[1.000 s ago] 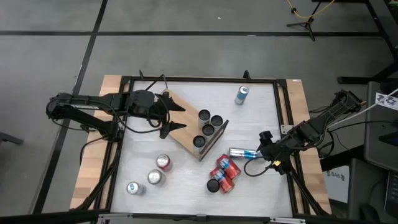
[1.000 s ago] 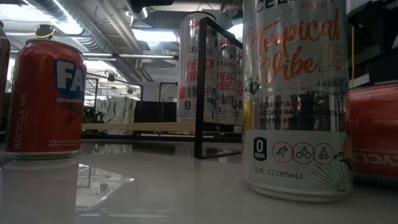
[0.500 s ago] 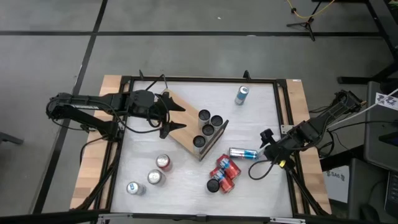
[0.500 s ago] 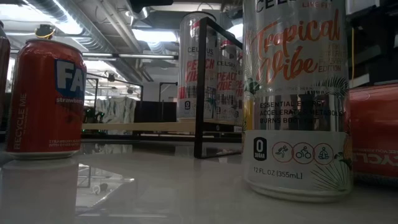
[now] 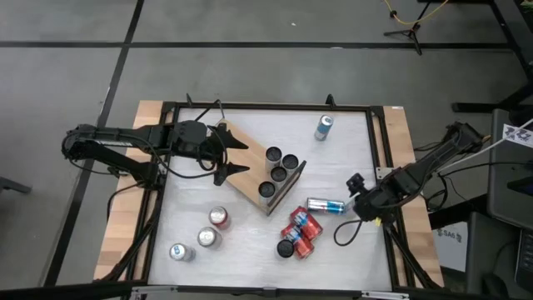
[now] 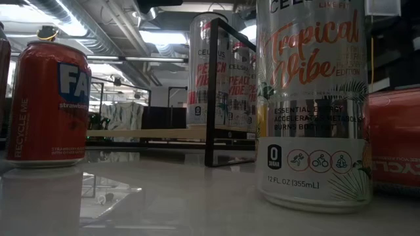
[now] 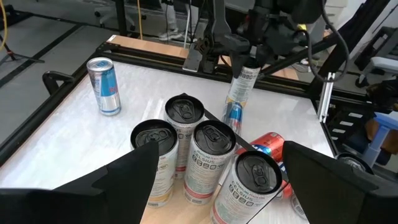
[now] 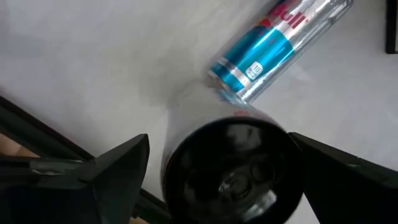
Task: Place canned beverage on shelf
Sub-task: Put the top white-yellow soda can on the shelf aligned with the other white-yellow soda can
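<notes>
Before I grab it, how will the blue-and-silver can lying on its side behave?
The blue-and-silver can lies on its side on the smooth tabletop, so a nudge from the right gripper would probably roll it. Its glossy wall looks slippery and may pivot if gripped off-centre.
</notes>
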`<state>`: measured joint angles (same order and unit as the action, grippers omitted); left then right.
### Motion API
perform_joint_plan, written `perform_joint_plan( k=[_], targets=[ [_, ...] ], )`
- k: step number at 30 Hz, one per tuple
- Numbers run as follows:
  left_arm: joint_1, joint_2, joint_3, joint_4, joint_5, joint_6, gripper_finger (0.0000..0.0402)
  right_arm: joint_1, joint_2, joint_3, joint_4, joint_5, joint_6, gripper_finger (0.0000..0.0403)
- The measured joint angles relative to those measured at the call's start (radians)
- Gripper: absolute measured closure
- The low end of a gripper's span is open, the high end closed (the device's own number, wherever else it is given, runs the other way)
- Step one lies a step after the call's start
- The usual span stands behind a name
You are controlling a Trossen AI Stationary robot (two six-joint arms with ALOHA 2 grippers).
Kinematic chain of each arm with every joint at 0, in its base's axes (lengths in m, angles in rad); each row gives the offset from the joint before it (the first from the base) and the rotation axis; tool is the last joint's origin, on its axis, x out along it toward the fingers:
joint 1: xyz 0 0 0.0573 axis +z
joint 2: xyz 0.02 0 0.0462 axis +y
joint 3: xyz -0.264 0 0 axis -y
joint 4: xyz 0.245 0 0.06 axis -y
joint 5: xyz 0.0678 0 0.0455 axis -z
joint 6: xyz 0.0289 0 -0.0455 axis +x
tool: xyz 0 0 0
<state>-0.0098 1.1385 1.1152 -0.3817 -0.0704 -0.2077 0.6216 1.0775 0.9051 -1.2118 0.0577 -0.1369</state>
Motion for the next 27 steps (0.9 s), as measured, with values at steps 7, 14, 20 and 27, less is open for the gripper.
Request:
perform_joint_plan(
  k=[7, 14, 20, 27],
  targets=[
    [0.0, 0.0, 0.0, 0.0, 0.0, 0.0, 0.0067, 0.0, 0.052, 0.0, 0.001, 0.004, -0.003, 0.003],
    [0.0, 0.0, 0.0, 0.0, 0.0, 0.0, 0.0067, 0.0, 0.066, 0.0, 0.001, 0.004, -0.003, 0.0087],
    [0.0, 0.0, 0.0, 0.0, 0.0, 0.0, 0.0067, 0.0, 0.065, 0.003, 0.0, 0.002, -0.003, 0.0156],
    [0.0, 0.0, 0.0, 0.0, 0.0, 0.0, 0.0067, 0.0, 0.065, 0.003, 0.001, -0.017, -0.001, 0.0157]
  ],
)
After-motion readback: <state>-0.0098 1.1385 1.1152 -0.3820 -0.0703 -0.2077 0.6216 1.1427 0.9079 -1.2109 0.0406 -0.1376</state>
